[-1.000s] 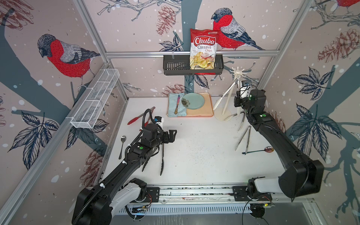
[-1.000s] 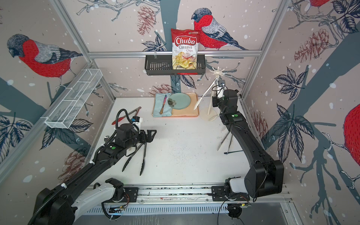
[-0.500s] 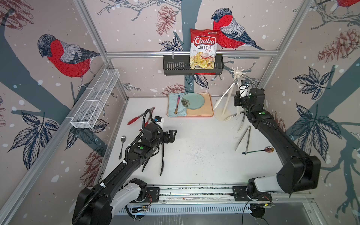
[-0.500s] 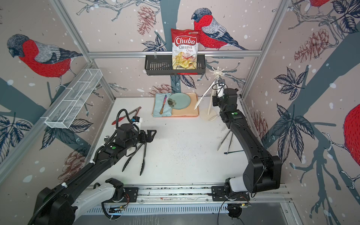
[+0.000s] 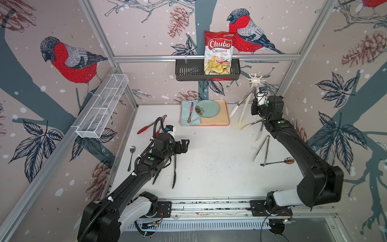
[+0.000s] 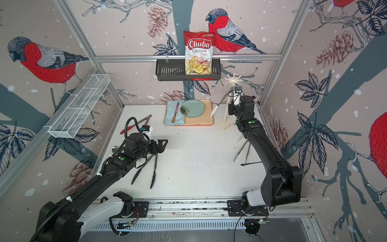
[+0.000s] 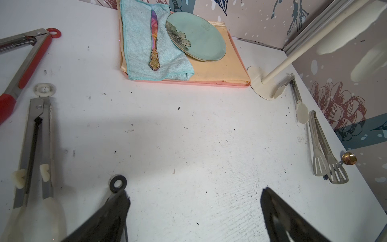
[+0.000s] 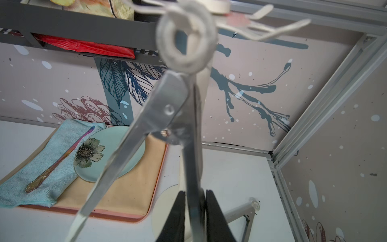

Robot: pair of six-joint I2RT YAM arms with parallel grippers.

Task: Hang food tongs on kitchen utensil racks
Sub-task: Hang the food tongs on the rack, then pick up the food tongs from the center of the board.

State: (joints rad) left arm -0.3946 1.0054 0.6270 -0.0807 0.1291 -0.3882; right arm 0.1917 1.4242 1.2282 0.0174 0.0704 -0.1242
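You have one pair nearly done. The hanging tongs (image 5: 243,100) slant down from the crown of the utensil rack (image 5: 255,79), which stands at two o'clock on the surface (image 5: 209,159). The right end effector (image 8: 195,218) narrowly brackets one steel arm. You cannot tell whether it is pinching or has let go. The left end effector (image 5: 182,146) gapes wide and empty above the surface at nine o'clock.

Not yet hung are:
- red tongs (image 5: 146,128) at ten o'clock
- black tongs (image 5: 174,174) at eight
- steel tongs (image 7: 318,165) at three
- small white tongs (image 7: 303,114) by the rack's base
- cream-tipped tongs (image 7: 35,146), seen from the left wrist

The loop at the crown is blurred, so you cannot confirm it sits on a hook. In both top views the left arm hides the cream-tipped pair.
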